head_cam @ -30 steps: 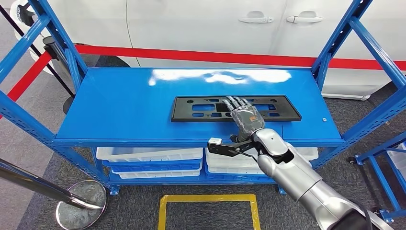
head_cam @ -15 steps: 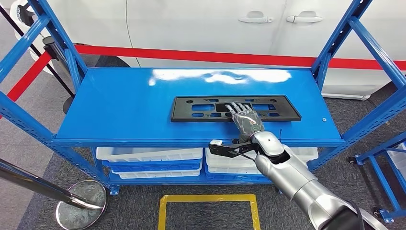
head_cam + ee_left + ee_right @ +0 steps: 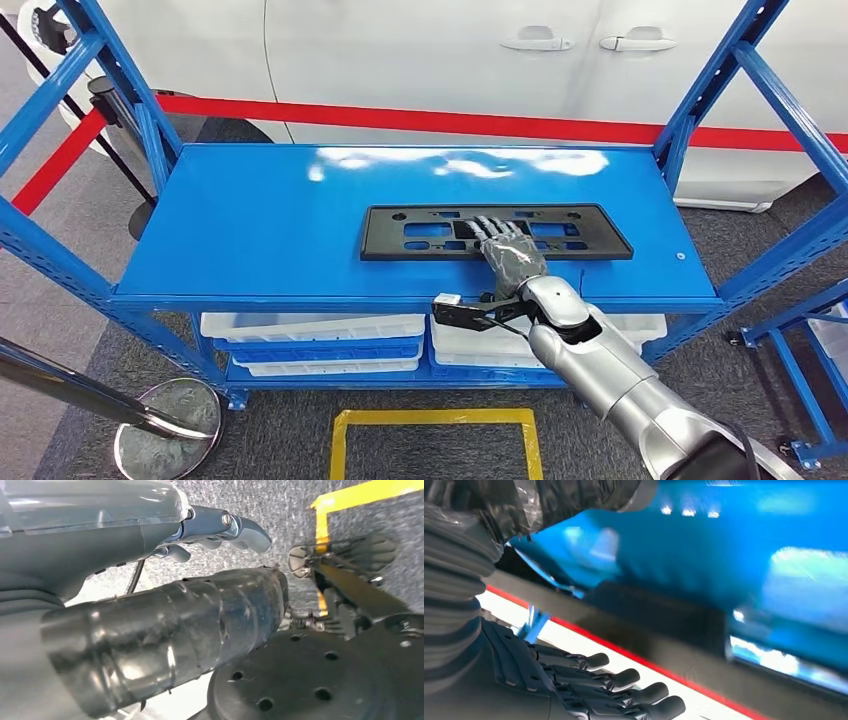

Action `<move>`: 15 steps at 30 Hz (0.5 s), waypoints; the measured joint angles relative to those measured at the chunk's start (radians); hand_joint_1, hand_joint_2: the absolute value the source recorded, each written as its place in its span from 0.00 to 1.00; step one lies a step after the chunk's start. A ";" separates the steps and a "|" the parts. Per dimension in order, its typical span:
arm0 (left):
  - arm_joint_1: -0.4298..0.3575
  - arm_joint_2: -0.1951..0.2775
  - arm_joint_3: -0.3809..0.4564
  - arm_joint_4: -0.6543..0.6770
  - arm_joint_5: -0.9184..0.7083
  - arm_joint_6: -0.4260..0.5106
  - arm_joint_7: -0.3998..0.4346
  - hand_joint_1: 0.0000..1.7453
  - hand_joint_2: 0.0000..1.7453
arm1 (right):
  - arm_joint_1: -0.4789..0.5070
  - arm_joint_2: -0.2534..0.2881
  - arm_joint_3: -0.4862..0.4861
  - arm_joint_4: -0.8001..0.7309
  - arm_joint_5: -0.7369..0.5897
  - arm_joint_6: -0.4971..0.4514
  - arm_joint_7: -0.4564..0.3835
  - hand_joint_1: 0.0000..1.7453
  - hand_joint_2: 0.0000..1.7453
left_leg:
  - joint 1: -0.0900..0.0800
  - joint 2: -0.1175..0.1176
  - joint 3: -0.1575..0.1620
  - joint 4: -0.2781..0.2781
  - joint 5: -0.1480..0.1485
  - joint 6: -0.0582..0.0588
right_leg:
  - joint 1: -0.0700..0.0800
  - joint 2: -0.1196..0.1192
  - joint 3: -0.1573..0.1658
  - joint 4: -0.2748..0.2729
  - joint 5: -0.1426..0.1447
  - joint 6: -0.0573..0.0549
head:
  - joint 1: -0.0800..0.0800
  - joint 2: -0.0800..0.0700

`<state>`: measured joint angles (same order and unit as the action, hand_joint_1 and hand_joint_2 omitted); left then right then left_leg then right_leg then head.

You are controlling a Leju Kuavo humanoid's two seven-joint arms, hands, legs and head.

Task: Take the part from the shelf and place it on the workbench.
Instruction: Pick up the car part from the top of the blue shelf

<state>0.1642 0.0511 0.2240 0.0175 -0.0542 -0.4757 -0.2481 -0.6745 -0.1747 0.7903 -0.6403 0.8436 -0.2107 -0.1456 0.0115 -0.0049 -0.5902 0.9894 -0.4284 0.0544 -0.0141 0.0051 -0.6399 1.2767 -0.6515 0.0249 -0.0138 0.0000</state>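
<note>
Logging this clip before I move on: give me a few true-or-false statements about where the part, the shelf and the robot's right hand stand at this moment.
1. The black part lies flat on the top of the blue shelf. True.
2. The right hand has its fingers laid over the part. True.
3. The part has been lifted clear of the shelf. False: it lies on the shelf top.
4. The white bins stand on the top level beside the part. False: they sit on the lower level.
5. A red band runs behind the shelf in front of a white car. True.
</note>
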 joint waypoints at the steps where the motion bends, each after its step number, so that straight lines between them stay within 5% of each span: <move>1: 0.000 0.000 0.000 0.000 0.000 0.000 -0.001 0.00 0.00 | 0.002 0.000 0.000 0.000 0.000 0.000 0.000 0.00 1.00 | 0.002 -0.001 0.005 0.003 -0.005 -0.004 | -0.005 0.000 -0.005 -0.014 0.030 0.003 | 0.000 0.000; 3: 0.003 0.000 0.000 0.000 0.000 0.000 -0.002 0.00 0.00 | 0.003 -0.001 0.000 0.001 0.000 -0.001 0.000 0.00 1.00 | 0.006 -0.002 0.018 0.012 -0.020 -0.015 | -0.012 -0.003 0.034 -0.134 0.121 0.008 | 0.000 0.000; 5: 0.005 0.001 -0.001 0.000 0.000 0.000 -0.002 0.00 0.00 | 0.003 -0.001 0.000 0.002 0.000 -0.002 0.000 0.00 1.00 | 0.006 -0.002 0.023 0.021 -0.032 -0.029 | -0.009 -0.003 0.071 -0.233 0.168 0.006 | 0.001 0.000; 10: 0.004 0.002 -0.002 0.000 0.001 0.004 0.002 0.00 0.00 | -0.005 0.002 -0.001 0.001 0.000 -0.001 -0.001 0.00 1.00 | 0.008 -0.001 0.019 0.039 -0.050 -0.059 | -0.003 0.000 0.081 -0.256 0.165 -0.031 | -0.001 0.000; 12: 0.003 0.002 -0.002 0.000 0.003 0.007 0.006 0.00 0.00 | -0.008 0.004 -0.003 0.001 -0.003 0.003 -0.002 0.00 1.00 | 0.009 0.000 -0.024 0.129 -0.094 -0.065 | -0.003 -0.003 0.091 -0.261 0.162 -0.043 | -0.001 0.000; 14: 0.004 0.002 -0.002 0.000 0.006 0.008 0.006 0.00 0.00 | -0.008 0.005 -0.006 0.001 -0.013 0.010 -0.007 0.00 1.00 | 0.009 0.000 -0.099 0.267 -0.143 -0.066 | 0.003 -0.004 0.097 -0.261 0.157 -0.052 | -0.001 0.000; 15: 0.004 0.002 -0.002 0.000 0.007 0.009 0.006 0.00 0.00 | -0.008 0.005 -0.008 -0.001 -0.019 0.015 -0.009 0.00 1.00 | 0.009 0.000 -0.127 0.309 -0.147 -0.064 | 0.006 -0.003 0.101 -0.261 0.153 -0.055 | -0.001 0.000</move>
<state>0.1683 0.0532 0.2216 0.0179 -0.0469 -0.4669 -0.2421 -0.6826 -0.1696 0.7820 -0.6410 0.8249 -0.1961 -0.1548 0.0201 -0.0047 -0.7171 1.2988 -0.5749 -0.0095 -0.0080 0.0018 -0.5392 1.0160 -0.4987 -0.0302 -0.0146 0.0000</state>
